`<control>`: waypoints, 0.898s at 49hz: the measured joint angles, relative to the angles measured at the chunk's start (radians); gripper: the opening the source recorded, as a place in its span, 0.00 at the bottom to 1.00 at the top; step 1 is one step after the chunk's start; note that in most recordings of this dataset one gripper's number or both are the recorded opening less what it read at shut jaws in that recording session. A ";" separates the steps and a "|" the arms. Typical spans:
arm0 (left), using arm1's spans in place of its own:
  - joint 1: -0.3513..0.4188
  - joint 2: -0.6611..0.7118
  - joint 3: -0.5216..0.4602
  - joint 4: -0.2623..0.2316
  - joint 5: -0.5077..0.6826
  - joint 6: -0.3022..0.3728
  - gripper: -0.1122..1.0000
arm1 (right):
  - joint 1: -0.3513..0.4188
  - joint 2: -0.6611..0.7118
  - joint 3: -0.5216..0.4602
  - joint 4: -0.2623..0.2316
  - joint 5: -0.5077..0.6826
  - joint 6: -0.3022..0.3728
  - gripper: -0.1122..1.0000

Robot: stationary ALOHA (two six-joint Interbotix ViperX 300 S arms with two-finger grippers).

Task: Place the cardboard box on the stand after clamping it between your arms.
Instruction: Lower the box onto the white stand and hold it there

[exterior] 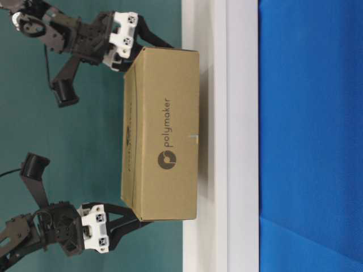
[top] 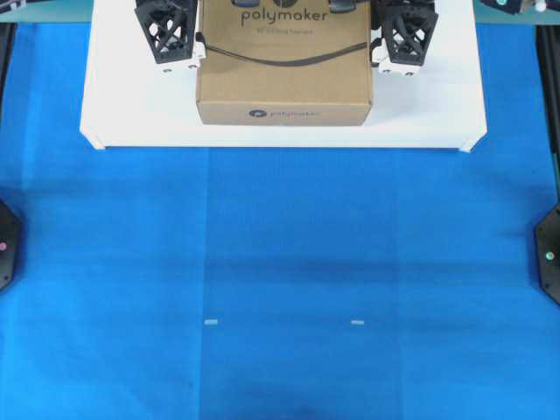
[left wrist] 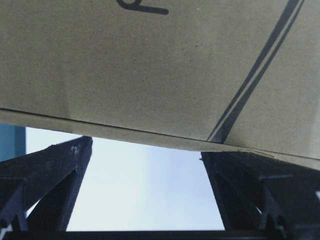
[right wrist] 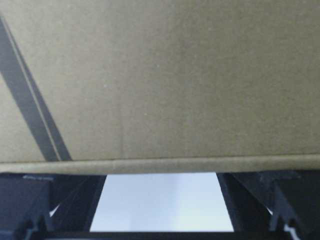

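Observation:
The brown cardboard box (top: 284,74), printed "polymaker", is held between my arms just above the white stand (top: 131,114) at the top centre. In the table-level view the box (exterior: 161,136) is held a little above the stand (exterior: 238,136). My left gripper (top: 188,39) is open, its spread fingertips set against the box's left side. The right gripper (top: 385,39) mirrors it on the right side, also open. Nothing lies between either pair of jaws. In the left wrist view the box (left wrist: 150,65) fills the picture above the left gripper (left wrist: 146,149). The right wrist view likewise has the box (right wrist: 165,80) above the right gripper (right wrist: 160,176).
A blue cloth (top: 280,280) covers the table in front of the stand, with two small white marks (top: 210,322) on it. Black arm mounts (top: 4,245) sit at the left and right table edges. A green wall (exterior: 85,141) stands behind the stand.

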 measured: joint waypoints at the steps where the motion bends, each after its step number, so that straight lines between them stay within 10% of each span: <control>1: 0.000 0.000 0.000 0.000 -0.002 0.000 0.87 | -0.002 0.003 0.000 0.000 0.000 -0.003 0.99; 44: 0.046 -0.015 0.193 -0.002 -0.298 -0.003 0.87 | -0.052 0.043 0.069 0.025 -0.109 -0.049 0.99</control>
